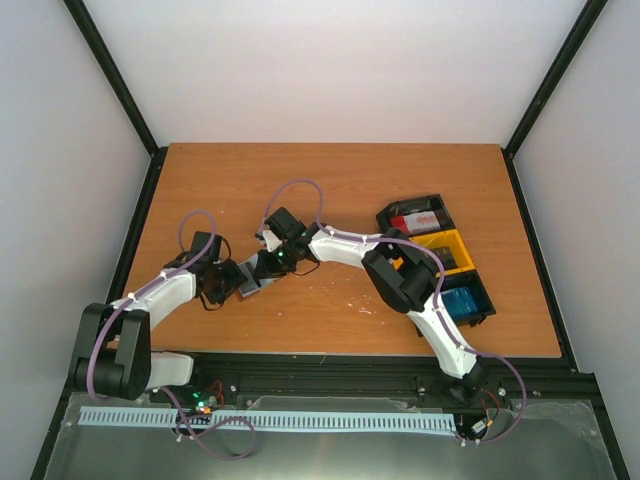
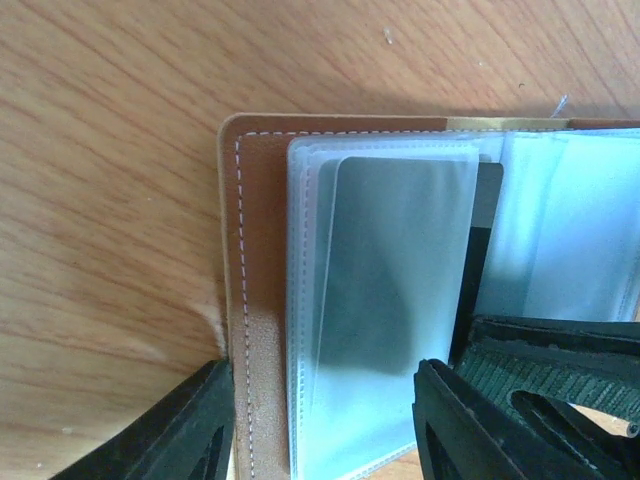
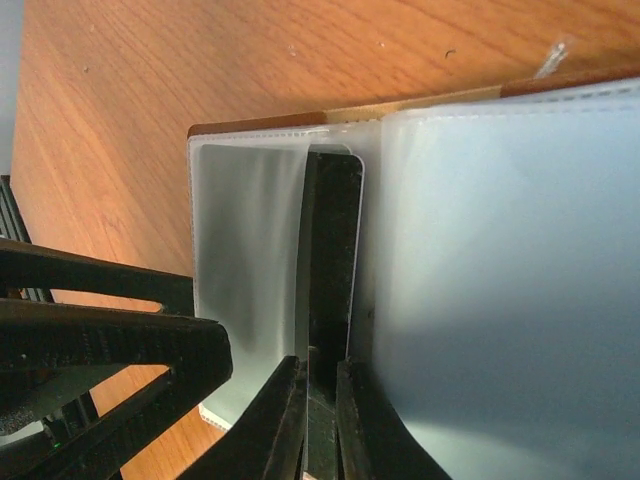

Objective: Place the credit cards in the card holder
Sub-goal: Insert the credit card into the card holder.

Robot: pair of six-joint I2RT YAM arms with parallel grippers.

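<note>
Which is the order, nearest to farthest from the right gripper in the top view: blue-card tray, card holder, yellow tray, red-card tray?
From the right gripper:
1. card holder: at its fingertips, mid-table.
2. red-card tray: far end of the tray row, on the right.
3. yellow tray: middle of that row.
4. blue-card tray: near end, by the table edge.

Open card holder (image 2: 240, 300) holds dark card (image 3: 335, 260)

Wooden table (image 1: 330, 190), yellow tray (image 1: 455, 246), black trays (image 1: 384, 214)
</note>
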